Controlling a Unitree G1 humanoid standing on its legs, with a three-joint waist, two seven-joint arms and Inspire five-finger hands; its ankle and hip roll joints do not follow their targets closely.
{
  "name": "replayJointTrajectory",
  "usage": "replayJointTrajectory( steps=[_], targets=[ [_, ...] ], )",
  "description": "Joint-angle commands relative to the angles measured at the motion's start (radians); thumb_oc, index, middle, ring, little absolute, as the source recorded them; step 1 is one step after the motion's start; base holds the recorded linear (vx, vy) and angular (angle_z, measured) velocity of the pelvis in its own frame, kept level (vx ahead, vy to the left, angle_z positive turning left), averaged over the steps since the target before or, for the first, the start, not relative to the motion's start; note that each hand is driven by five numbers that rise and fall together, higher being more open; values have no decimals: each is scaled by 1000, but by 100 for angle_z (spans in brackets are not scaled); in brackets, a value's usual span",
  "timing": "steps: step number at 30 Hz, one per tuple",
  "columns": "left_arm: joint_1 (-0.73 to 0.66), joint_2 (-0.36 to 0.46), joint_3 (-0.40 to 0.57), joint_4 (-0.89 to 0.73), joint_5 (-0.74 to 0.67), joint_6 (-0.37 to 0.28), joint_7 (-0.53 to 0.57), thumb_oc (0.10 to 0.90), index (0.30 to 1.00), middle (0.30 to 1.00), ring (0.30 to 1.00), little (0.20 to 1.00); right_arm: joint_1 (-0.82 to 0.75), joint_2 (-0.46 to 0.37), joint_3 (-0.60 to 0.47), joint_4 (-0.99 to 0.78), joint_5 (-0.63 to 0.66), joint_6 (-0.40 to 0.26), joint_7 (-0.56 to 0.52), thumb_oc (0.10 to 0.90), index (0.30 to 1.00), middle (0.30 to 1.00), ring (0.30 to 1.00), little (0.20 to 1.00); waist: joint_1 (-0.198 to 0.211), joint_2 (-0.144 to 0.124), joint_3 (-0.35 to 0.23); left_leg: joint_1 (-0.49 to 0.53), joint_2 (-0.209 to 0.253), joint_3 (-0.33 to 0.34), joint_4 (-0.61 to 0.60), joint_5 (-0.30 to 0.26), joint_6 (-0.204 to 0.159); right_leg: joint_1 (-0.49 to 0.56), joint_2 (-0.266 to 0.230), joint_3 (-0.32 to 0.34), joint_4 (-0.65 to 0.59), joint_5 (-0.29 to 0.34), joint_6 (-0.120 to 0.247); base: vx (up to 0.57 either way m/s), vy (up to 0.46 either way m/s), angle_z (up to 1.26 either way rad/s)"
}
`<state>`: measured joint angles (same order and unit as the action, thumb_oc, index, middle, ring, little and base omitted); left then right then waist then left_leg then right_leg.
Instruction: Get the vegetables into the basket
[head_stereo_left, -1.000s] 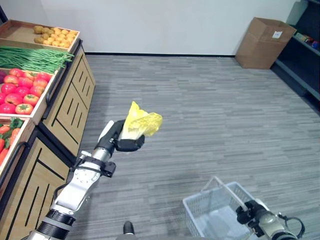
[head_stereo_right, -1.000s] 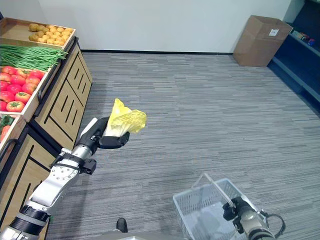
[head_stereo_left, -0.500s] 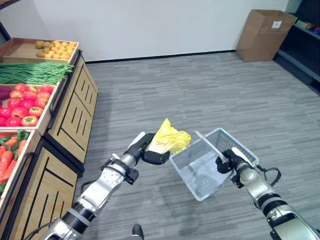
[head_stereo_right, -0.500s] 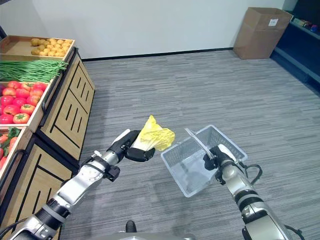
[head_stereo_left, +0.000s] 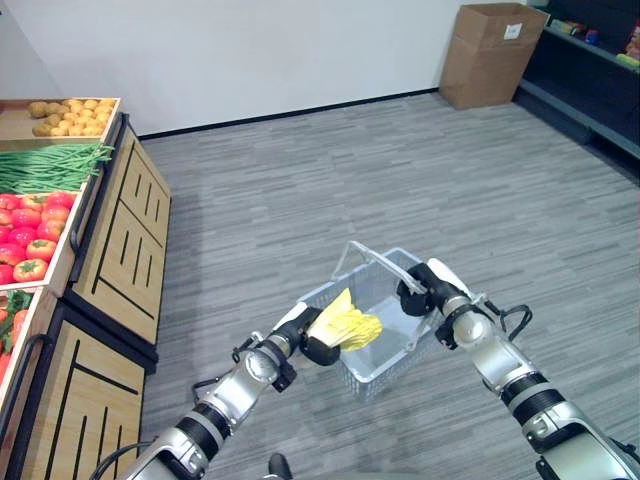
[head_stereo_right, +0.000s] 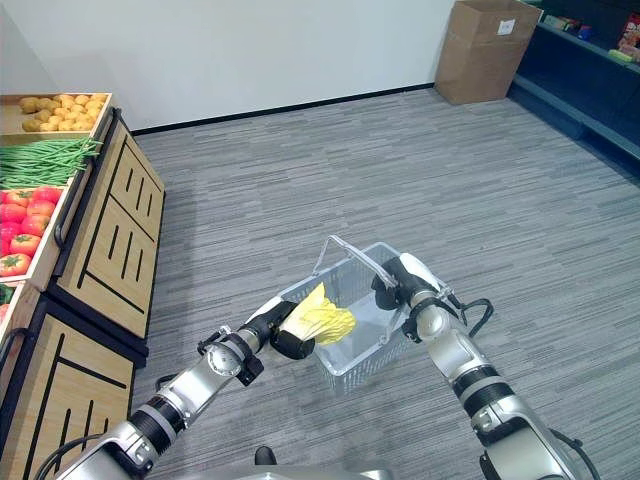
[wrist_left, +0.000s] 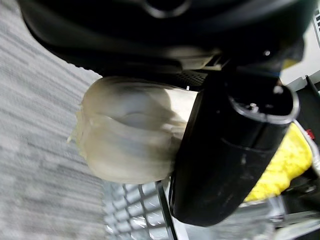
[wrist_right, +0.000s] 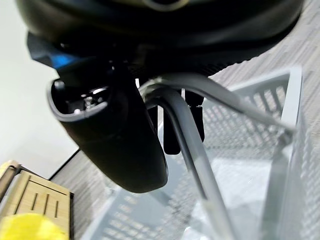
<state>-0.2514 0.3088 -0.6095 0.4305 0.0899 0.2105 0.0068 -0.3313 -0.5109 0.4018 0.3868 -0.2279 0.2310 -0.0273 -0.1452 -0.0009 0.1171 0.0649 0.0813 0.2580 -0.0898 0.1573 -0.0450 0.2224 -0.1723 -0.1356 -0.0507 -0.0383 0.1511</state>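
My left hand (head_stereo_left: 312, 338) is shut on a yellow-leaved cabbage (head_stereo_left: 349, 324) with a pale stem end (wrist_left: 125, 130). The cabbage hangs over the near left rim of a grey plastic basket (head_stereo_left: 372, 290), partly inside it. My right hand (head_stereo_left: 424, 287) is shut on the basket's handle (wrist_right: 192, 150) and holds the basket up above the floor, tilted toward my left hand. In the right eye view the cabbage (head_stereo_right: 319, 318) lies between my left hand (head_stereo_right: 281, 332) and my right hand (head_stereo_right: 399, 281), over the basket (head_stereo_right: 352, 280).
A wooden produce stand (head_stereo_left: 110, 240) runs along the left, with potatoes (head_stereo_left: 68, 108), green beans (head_stereo_left: 45, 165) and tomatoes (head_stereo_left: 25, 240) in its trays. A cardboard box (head_stereo_left: 496, 40) stands at the far right by dark shelves (head_stereo_left: 590, 70). Grey carpet (head_stereo_left: 330, 190) lies between.
My right hand has raised the basket and brought it leftward, while my left hand moved the cabbage down over its rim. The head camera has also shifted.
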Motion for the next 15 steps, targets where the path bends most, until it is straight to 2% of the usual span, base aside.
replayJointTrajectory(
  steps=[1, 3, 7, 15],
  targets=[
    [-157, -40, -23, 43, 84, -57, 44, 400, 300, 300, 300, 300, -128, -17, -37, -155, -15, -112, -80, 400, 300, 300, 300, 300, 27, 3, -61, 123, 56, 0, 16, -150, -46, -105, -9, 5, 12, 61, 8, -7, -7, -5],
    [-165, -75, -41, 125, 135, -46, 58, 400, 300, 300, 300, 300, -102, 8, -7, -215, -5, -129, -61, 400, 300, 300, 300, 300, 15, 3, -56, 124, 58, 9, 17, -148, -48, -111, -6, 15, 11, 65, 7, -30, -28, -3],
    [-173, -96, -53, 179, 167, -45, 64, 400, 300, 300, 300, 300, -80, 23, 24, -256, 17, -141, -36, 400, 300, 300, 300, 300, 7, 4, -52, 127, 61, 19, 16, -146, -50, -119, -3, 24, 11, 69, 7, -23, -20, -17],
    [-201, -107, -88, 201, 229, -53, 64, 400, 300, 300, 300, 300, -30, 44, 105, -274, 22, -159, 16, 400, 300, 300, 300, 300, -5, 5, -44, 122, 66, 37, 13, -138, -57, -134, 3, 37, 7, 80, 10, -18, -17, -9]
  ],
)
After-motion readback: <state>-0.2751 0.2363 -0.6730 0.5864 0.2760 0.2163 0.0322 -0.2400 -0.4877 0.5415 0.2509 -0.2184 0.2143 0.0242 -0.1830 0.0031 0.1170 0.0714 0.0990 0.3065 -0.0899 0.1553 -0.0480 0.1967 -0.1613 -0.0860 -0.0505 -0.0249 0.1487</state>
